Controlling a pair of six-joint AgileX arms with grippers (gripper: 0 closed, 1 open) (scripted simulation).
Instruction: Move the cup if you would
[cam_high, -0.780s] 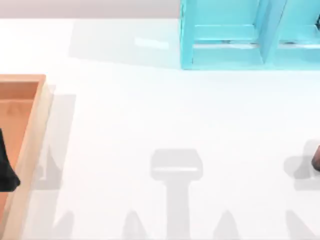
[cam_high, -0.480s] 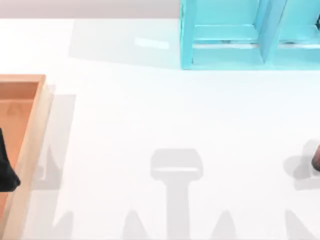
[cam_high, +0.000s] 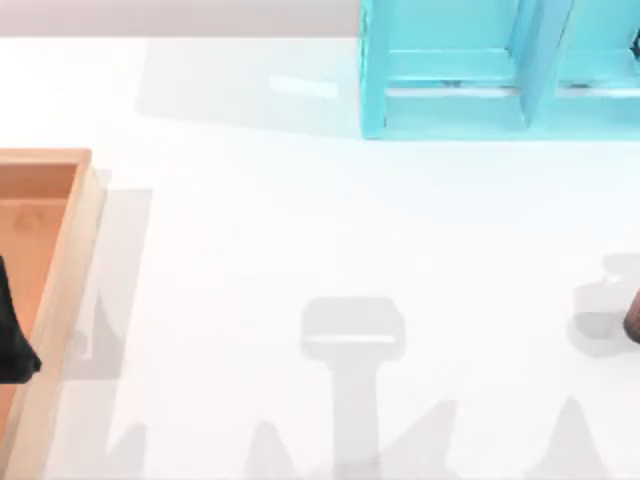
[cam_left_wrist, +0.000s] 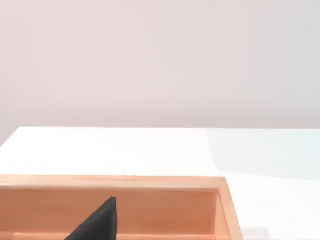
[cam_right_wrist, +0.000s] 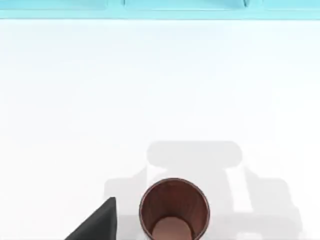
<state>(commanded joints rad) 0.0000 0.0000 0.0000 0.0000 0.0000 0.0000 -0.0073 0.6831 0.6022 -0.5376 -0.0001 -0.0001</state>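
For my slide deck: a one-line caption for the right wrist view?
Upright brown cup on the white table, turquoise shelf beyond.

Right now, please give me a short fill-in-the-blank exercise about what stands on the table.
1. The cup stands upright with its opening facing ____.
2. In the top view, the cup sits at the table's ____ edge.
3. The colour of the shelf at the back is ____.
4. The wooden tray lies at the table's ____ side.

Missing words: up; right; turquoise; left
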